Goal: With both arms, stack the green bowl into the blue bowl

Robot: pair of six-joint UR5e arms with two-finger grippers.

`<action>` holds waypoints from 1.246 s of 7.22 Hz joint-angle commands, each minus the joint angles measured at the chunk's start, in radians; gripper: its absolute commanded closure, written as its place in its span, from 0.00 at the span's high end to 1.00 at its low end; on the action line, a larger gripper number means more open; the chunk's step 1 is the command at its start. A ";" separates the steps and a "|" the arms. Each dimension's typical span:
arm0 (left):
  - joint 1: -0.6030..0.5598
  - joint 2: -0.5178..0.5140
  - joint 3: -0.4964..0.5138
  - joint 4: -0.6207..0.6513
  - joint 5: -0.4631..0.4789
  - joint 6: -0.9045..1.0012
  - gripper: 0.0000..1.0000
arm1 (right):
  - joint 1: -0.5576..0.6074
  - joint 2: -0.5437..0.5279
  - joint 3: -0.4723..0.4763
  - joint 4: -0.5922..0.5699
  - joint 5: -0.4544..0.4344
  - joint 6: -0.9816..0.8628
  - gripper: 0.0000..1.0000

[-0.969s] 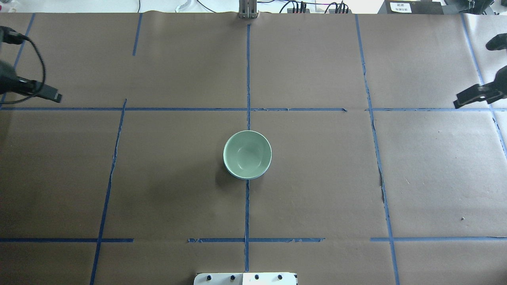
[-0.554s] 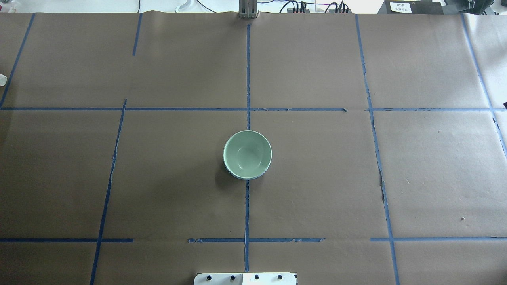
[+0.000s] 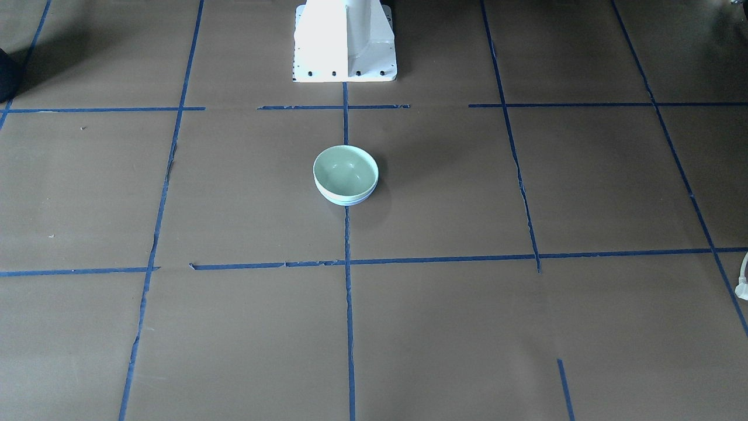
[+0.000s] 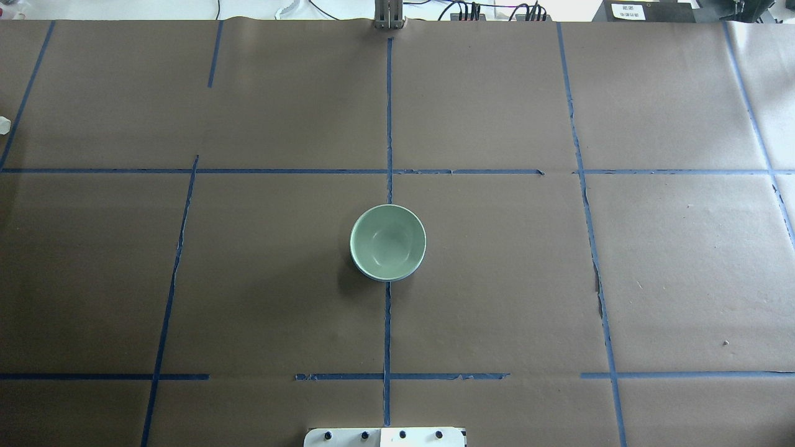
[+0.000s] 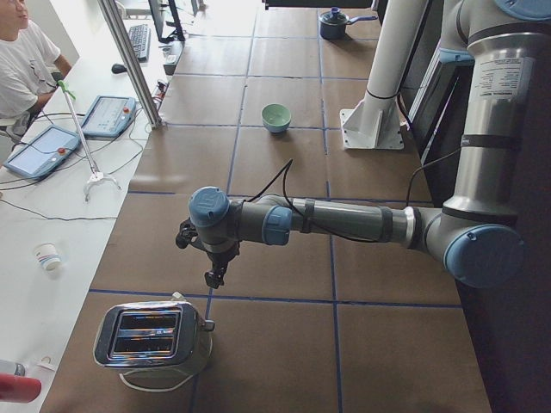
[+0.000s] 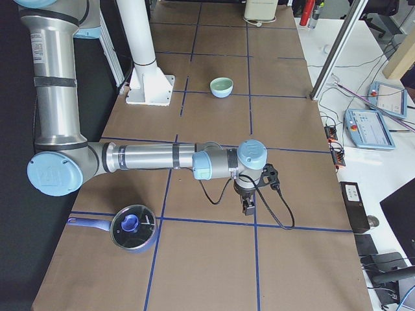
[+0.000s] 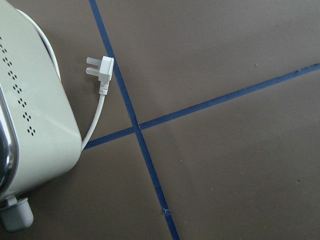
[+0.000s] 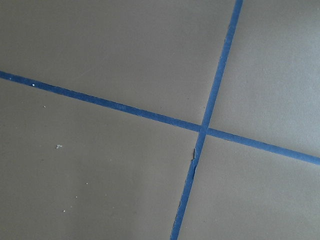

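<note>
The brown table (image 4: 559,279), crossed with blue tape, is carrying the green bowl (image 4: 387,242) at its middle, nested in the blue bowl (image 3: 346,202), whose rim is peeking out beneath. The left gripper (image 5: 212,277) is hanging near a toaster (image 5: 153,335) far left, the right gripper (image 6: 248,206) near a pot (image 6: 133,227) far right; both are wide open

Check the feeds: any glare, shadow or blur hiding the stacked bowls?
Overhead: sharp, soft shadow beside the green bowl, paper washed brighter at right. Front-facing: blue bowl only a thin sliver, no glare. Wrist views: evenly lit, no bowls.
</note>
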 commanded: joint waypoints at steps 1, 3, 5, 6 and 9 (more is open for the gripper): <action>-0.003 -0.010 0.012 0.048 -0.004 -0.031 1.00 | 0.004 0.002 0.010 -0.008 0.003 -0.001 1.00; -0.001 -0.013 0.000 0.142 -0.006 -0.048 1.00 | -0.011 0.002 0.009 -0.035 0.008 -0.003 1.00; -0.001 0.000 -0.068 0.244 -0.006 -0.041 1.00 | -0.004 0.004 0.012 -0.071 -0.006 -0.056 1.00; -0.001 -0.001 -0.068 0.249 -0.007 -0.041 1.00 | 0.001 0.004 0.015 -0.115 -0.004 -0.076 1.00; -0.003 0.017 -0.042 0.226 -0.004 -0.032 1.00 | 0.020 0.030 0.035 -0.200 -0.016 -0.149 1.00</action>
